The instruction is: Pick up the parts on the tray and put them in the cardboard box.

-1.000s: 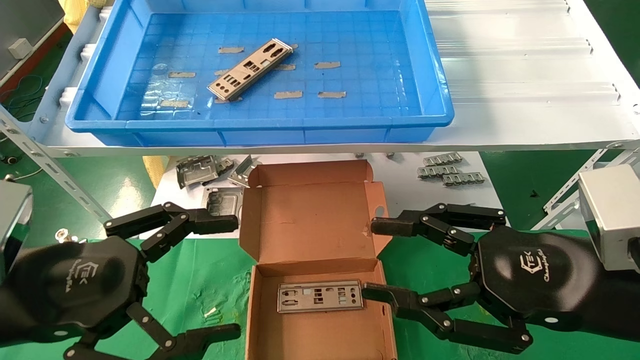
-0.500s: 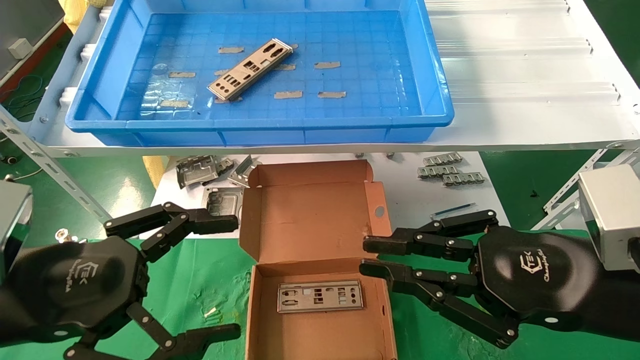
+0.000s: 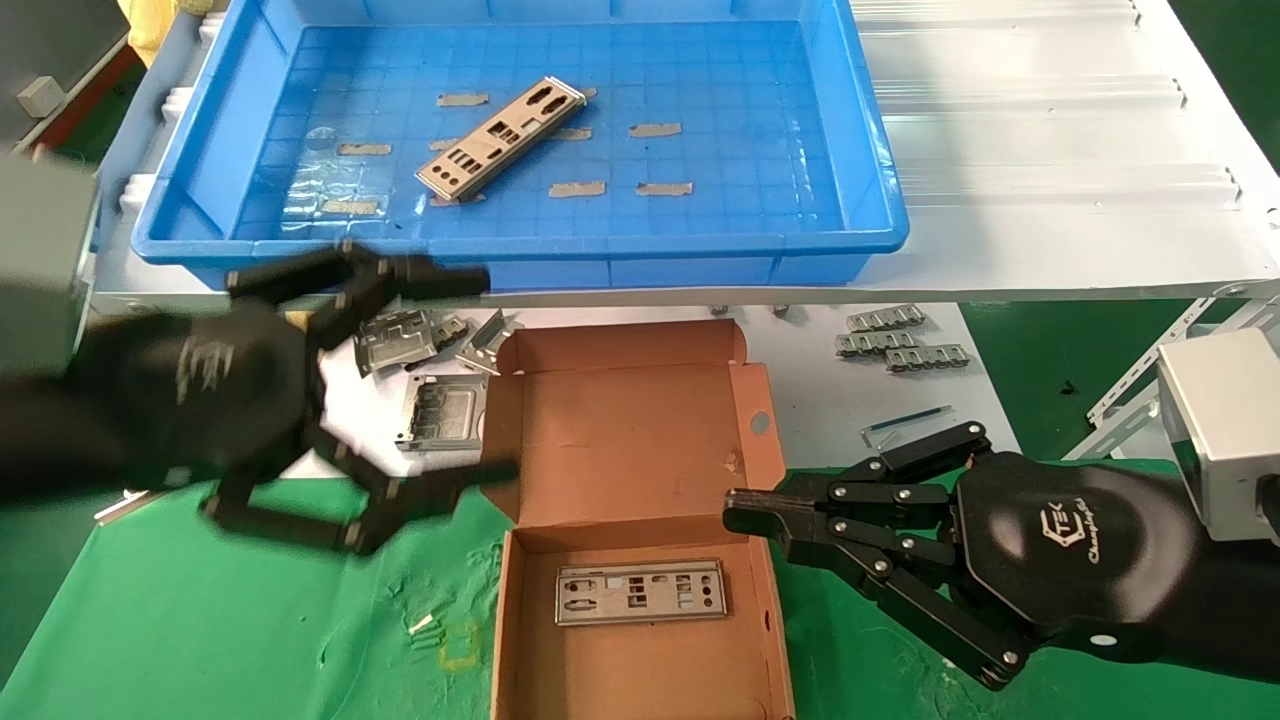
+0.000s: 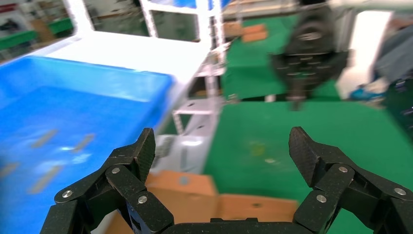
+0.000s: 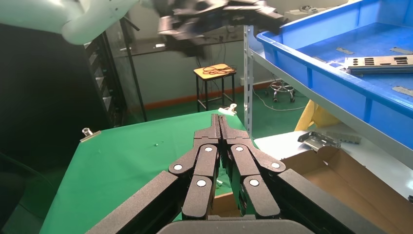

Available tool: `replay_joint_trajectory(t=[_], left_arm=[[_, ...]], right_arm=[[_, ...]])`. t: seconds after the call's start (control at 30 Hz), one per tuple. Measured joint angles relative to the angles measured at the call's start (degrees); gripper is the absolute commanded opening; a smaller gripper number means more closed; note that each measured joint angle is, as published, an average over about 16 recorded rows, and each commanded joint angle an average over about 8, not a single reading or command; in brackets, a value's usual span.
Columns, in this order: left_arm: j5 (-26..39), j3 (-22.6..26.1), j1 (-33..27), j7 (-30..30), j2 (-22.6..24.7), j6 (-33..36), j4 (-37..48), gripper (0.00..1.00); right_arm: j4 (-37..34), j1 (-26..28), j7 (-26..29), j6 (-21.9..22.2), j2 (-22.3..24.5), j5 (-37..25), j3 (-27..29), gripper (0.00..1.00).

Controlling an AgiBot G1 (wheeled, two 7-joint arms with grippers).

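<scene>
The left gripper (image 3: 440, 380) is seen raised in front of the tray's near wall, its jaws spread wide and holding nothing; it is blurred in the head view, so its exact height over the table cannot be judged. Beneath and beside it a few brackets (image 3: 395, 340) lie on the white board, partly covered by the gripper.

Farther back, on the upper shelf, one part (image 3: 500, 138) lies at a slant on the floor of the tray (image 3: 520, 262), among strips of tape (image 3: 655, 130). It is untouched.

In the middle, the box (image 3: 630, 430) stands open, and a second part (image 3: 641, 592) lies flat on its floor. The task is therefore judged about half done: one plate is packed, one is left to be fetched. The box's near end is cut off by the frame.

To the right, the right gripper (image 3: 730, 518) is held just beside the box's right wall, fingers pressed together and empty. Clips (image 3: 900, 342) lie beyond it.
</scene>
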Motion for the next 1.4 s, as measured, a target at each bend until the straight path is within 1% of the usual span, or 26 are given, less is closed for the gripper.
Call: replay_joint_trajectory(t=[0.17,0.37,0.7,1.07,1.4], left_arm=[[5.9,2.4,-7.5,0.0,4.3,-2.3,6.1,1.00],[12.2,5.3,-15.4,1.4,10.2,-4.9,15.8,1.00],[19.3,8.5,-25.5,5.7,18.9,-9.1,33.2,1.00],[23.3,10.3,-33.6,9.6,25.0,-13.3,49.9,1.00],[25.1,11.2,-37.6,11.9,28.2,-16.0,59.4,1.00]], right_arm=[[0.0,0.0,0.0,0.0,0.0,0.0,0.0,0.00],[0.0,0.0,0.0,0.0,0.0,0.0,0.0,0.00],[0.0,0.0,0.0,0.0,0.0,0.0,0.0,0.00],[0.0,0.0,0.0,0.0,0.0,0.0,0.0,0.00],[0.0,0.0,0.0,0.0,0.0,0.0,0.0,0.00]])
